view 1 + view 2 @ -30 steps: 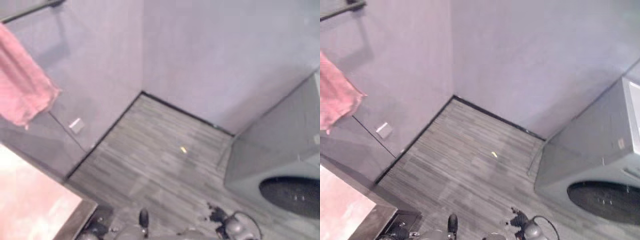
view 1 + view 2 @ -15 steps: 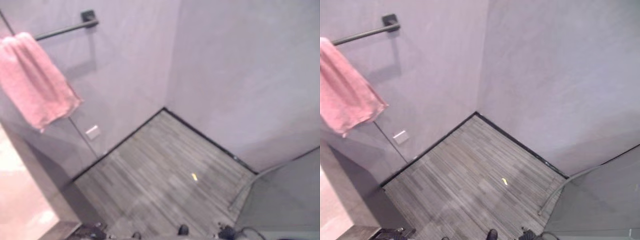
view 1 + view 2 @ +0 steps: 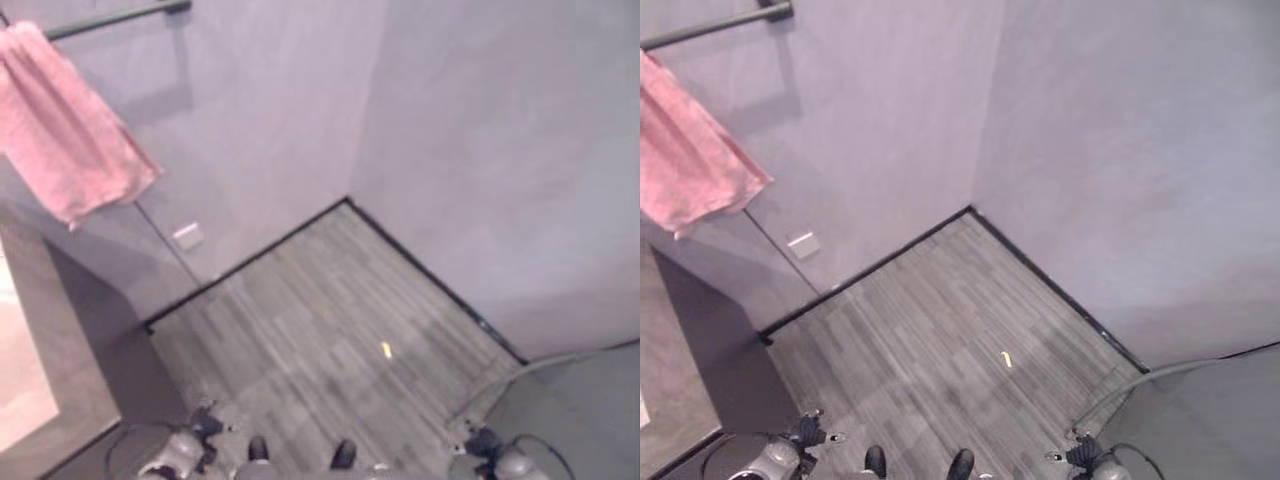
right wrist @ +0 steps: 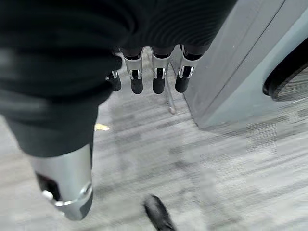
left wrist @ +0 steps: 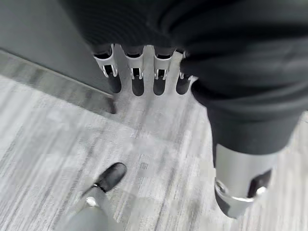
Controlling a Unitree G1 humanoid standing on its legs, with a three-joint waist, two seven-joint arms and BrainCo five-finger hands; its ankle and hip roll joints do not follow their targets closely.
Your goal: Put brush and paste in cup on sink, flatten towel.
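Hanging at far left | pink towel (image 3: 70, 125) is drooping bunched from the wall rail (image 3: 715, 25), not yet flattened | left hand (image 5: 144, 72) and right hand (image 4: 154, 72) are dangling low near the floor (image 3: 330, 330), fingers relaxed straight, carrying nothing | brush, paste, cup: cannot tell where.

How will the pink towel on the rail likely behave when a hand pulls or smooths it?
The pink towel drapes in soft folds over the rail, so it is probably floppy and light. Hanging bunched and uneven, it may slide along the rail if tugged sideways.
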